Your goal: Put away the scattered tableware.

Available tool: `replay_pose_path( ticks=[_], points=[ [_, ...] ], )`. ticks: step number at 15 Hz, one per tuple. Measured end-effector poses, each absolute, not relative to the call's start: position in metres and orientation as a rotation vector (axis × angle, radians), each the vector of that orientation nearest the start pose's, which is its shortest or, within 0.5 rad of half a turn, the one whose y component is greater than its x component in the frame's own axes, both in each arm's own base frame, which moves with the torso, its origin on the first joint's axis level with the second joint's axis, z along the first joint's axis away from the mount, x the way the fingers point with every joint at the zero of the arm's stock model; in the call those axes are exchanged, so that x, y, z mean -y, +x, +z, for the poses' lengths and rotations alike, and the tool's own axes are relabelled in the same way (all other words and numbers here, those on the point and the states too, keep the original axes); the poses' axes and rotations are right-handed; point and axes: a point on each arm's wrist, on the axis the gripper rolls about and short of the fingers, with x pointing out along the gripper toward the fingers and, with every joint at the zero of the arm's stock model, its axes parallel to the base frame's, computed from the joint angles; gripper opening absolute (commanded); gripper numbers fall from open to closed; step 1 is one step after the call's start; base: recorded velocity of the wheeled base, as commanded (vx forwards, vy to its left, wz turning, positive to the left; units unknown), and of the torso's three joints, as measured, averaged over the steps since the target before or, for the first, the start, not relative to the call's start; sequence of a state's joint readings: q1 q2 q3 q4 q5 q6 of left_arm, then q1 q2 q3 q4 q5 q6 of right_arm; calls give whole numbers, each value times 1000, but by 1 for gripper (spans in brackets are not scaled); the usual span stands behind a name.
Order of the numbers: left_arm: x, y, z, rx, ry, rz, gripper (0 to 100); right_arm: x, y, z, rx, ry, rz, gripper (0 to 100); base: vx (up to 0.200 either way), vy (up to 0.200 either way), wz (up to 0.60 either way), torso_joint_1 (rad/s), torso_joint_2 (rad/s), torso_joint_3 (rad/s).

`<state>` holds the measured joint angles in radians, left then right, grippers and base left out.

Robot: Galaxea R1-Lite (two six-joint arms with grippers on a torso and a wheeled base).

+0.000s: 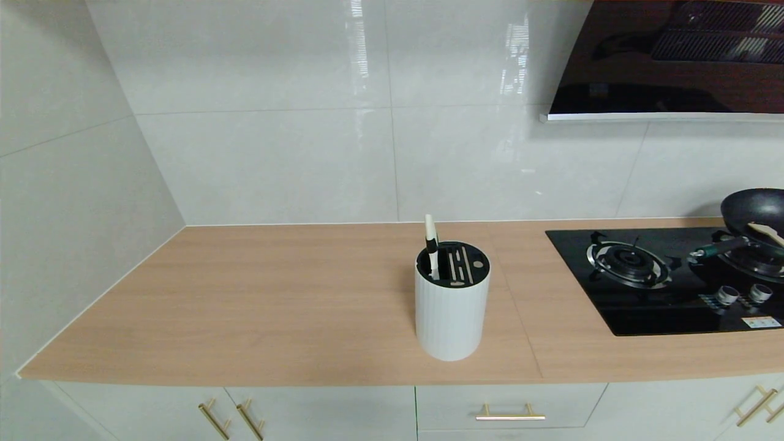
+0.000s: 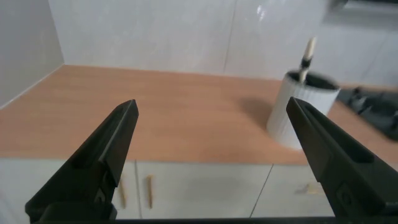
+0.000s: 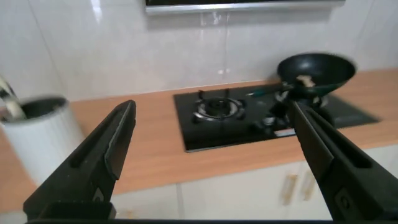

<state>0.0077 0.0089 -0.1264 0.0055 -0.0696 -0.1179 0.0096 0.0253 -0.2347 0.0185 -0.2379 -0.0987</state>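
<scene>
A white ribbed cylindrical holder (image 1: 452, 306) with a black slotted top stands on the wooden counter (image 1: 275, 300), near its front edge. One utensil with a white and black handle (image 1: 431, 244) stands upright in it. The left wrist view has the holder (image 2: 300, 109) ahead, with my left gripper (image 2: 211, 115) open, held in front of the counter's edge. My right gripper (image 3: 212, 115) is open too, off the counter front, with the holder (image 3: 38, 140) to one side and the stove (image 3: 261, 118) ahead.
A black gas hob (image 1: 667, 278) fills the counter's right end, with a black pan (image 1: 754, 214) holding a wooden spatula on its far burner. A range hood (image 1: 667, 58) hangs above. Drawers with gold handles (image 1: 510, 416) run below the counter. A tiled wall closes the left side.
</scene>
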Motion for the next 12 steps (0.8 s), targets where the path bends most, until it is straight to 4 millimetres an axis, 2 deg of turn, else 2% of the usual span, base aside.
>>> replay_pose_path(
  ticks=[3,6,9,12],
  points=[
    [2,-25,88,79,-71,-63,100,5,-33,112,181,-80,-254,100,0,0,0,0,0,0],
    [2,-24,82,58,6,-59,100,4,-25,87,85,-96,-182,100,0,0,0,0,0,0],
    [1,-23,77,18,62,-48,100,2,-23,83,57,-100,-106,100,0,0,0,0,0,0],
    [1,-23,77,17,40,-44,100,-2,-23,80,46,-56,74,100,0,0,0,0,0,0]
  ],
)
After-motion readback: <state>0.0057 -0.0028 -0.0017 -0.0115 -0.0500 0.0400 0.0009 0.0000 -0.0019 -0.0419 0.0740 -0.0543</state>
